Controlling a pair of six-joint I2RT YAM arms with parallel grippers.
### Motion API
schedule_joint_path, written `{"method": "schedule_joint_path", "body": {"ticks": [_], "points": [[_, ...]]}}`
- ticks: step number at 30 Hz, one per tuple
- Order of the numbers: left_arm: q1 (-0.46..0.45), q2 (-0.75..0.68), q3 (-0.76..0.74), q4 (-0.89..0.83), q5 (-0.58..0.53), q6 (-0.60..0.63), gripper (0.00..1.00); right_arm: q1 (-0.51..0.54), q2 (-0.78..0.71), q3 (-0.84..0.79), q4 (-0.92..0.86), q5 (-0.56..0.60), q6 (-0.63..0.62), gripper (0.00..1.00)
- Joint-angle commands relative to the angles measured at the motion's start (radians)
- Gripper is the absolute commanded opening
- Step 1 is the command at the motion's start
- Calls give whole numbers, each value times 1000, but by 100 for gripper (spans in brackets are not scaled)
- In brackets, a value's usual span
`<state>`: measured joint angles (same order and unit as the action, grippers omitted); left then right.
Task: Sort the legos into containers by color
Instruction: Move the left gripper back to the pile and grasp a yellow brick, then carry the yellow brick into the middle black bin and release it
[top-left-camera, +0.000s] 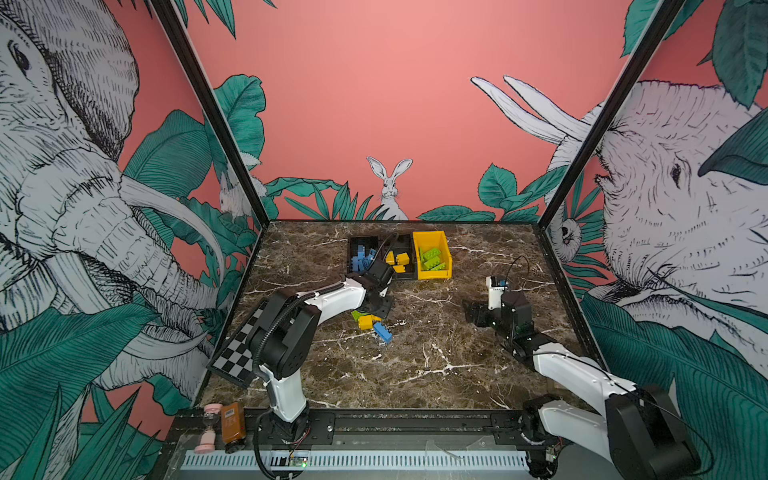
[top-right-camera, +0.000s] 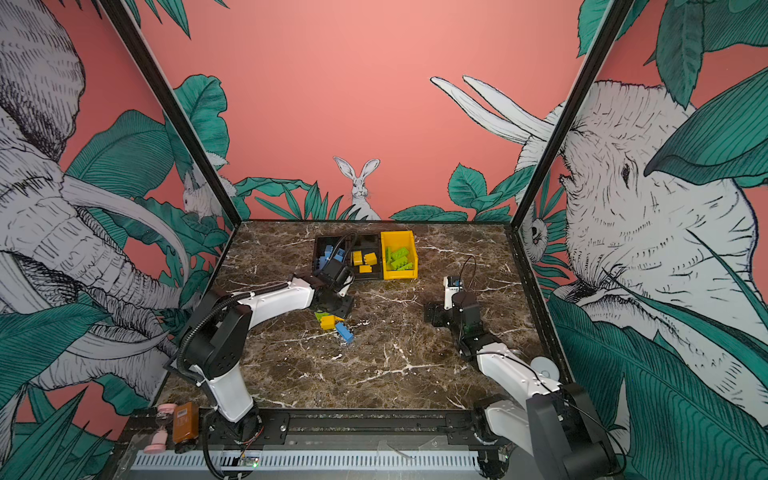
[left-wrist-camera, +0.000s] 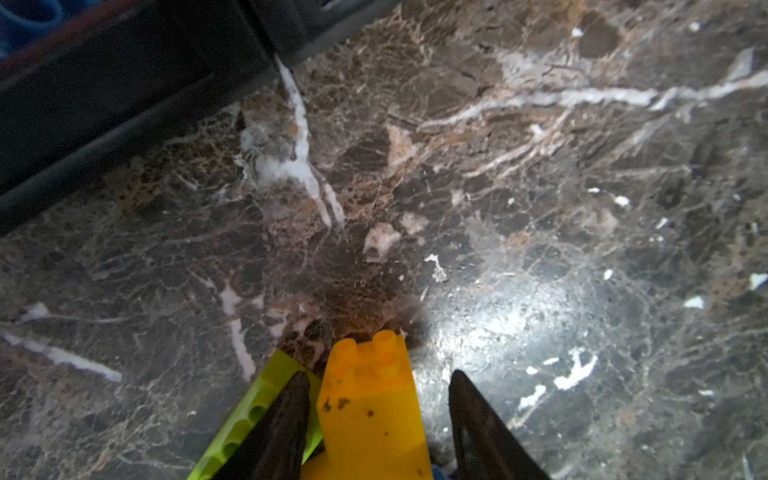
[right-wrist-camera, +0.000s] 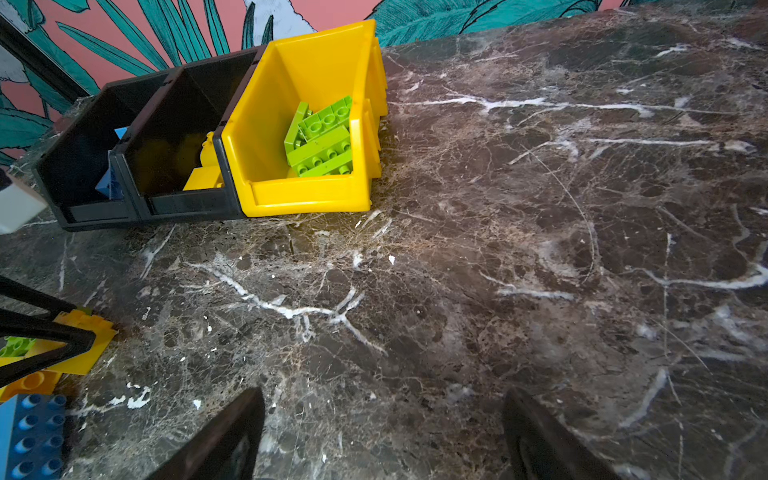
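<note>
On veined marble (left-wrist-camera: 457, 187), left gripper (left-wrist-camera: 379, 374): tapered black fingers (left-wrist-camera: 286, 415) straddle studded yellow brick (left-wrist-camera: 370, 415), gap on one side. Right gripper (right-wrist-camera: 383, 392): fingers wide, nothing between.

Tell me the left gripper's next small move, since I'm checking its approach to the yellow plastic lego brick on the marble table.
Probably close the left gripper fully on the yellow plastic lego brick: its jaws straddle the brick, one finger between it and the lime-green lego brick, the other finger apart from it. Lifting now would likely drop it.
</note>
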<state>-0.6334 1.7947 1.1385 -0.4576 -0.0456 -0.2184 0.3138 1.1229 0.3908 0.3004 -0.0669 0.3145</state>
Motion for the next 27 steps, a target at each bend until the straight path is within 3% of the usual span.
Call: {"method": "schedule_joint_path", "body": {"ticks": [1, 19, 27], "points": [[-4, 10, -4, 12, -3, -6, 54, -2, -13, 27, 26, -1, 0, 88], [-5, 41, 68, 17, -8, 43, 31, -2, -14, 26, 26, -2, 0, 88], [-4, 3, 159, -10, -5, 83, 26, -2, -24, 25, 24, -1, 0, 88]]}}
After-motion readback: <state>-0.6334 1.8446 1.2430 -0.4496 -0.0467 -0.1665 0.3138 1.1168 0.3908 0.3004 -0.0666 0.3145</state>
